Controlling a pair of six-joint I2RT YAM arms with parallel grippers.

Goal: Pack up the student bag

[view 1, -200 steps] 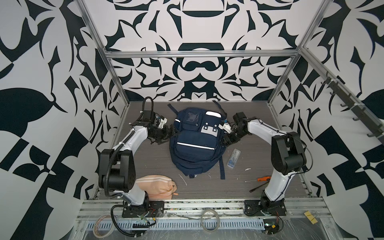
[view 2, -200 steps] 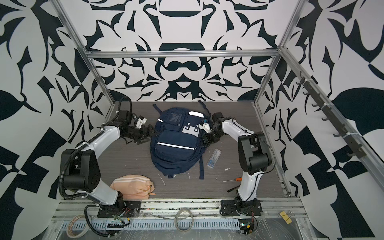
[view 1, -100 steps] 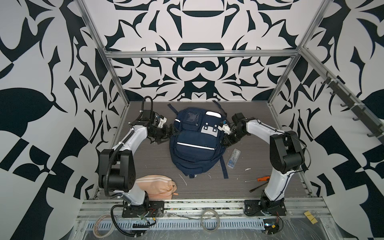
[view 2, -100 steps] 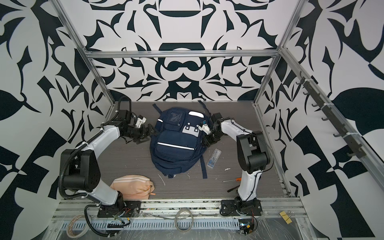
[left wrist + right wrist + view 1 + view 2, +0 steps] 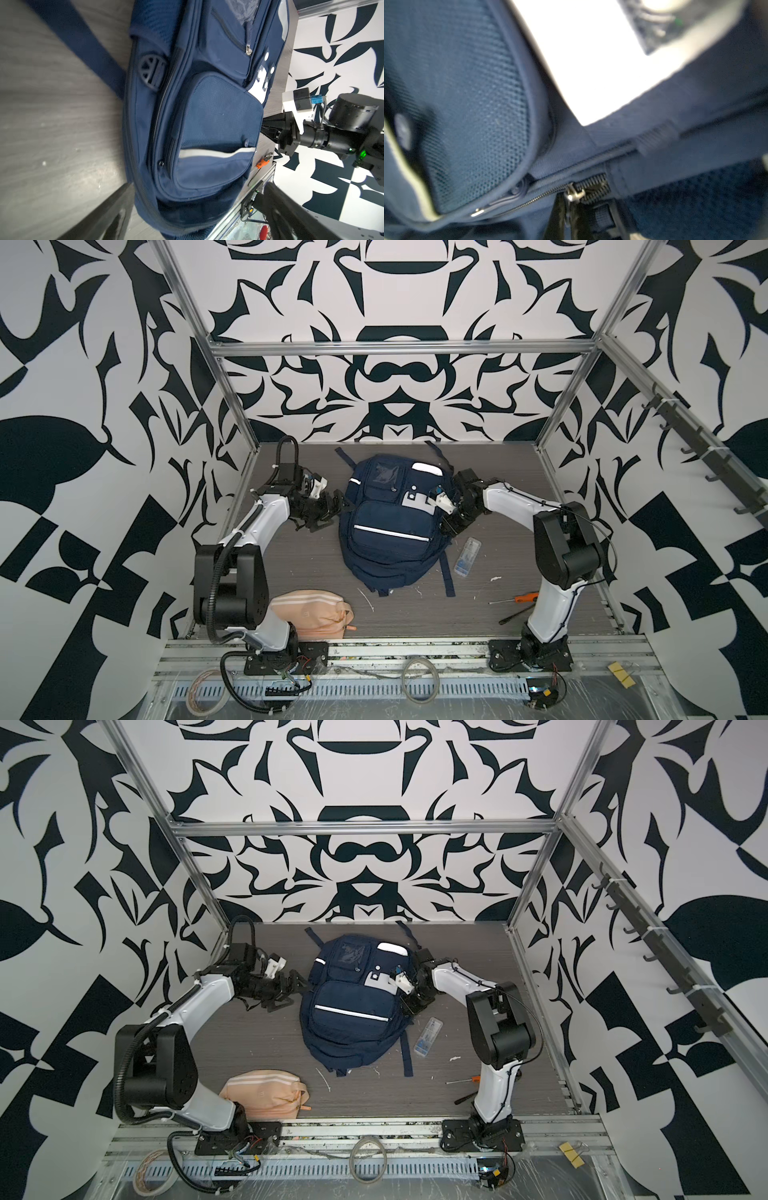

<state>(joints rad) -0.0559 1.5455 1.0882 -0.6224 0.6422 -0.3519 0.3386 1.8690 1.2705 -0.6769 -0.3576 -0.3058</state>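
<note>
The student bag [image 5: 386,539] [image 5: 353,1019], navy blue with white stripes, lies flat on its back in the middle of the table in both top views. My left gripper [image 5: 332,512] [image 5: 291,990] is open beside the bag's left side; in the left wrist view its two dark fingers [image 5: 104,216] stand wide on either side of the bag's lower corner [image 5: 187,207]. My right gripper [image 5: 446,522] [image 5: 409,1002] presses against the bag's right side. In the right wrist view it [image 5: 566,218] is shut on the metal zipper pull [image 5: 574,194] of a side zip.
A peach-pink pouch [image 5: 309,614] lies at the front left by the left arm's base. A clear plastic case [image 5: 467,556] sits just right of the bag. An orange-handled screwdriver [image 5: 523,598] and a thin black tool [image 5: 515,616] lie near the right arm's base.
My right gripper has closed from partly open to shut on the zipper pull, with the arm edging in toward the bag. The left arm has moved slightly away from the bag.
</note>
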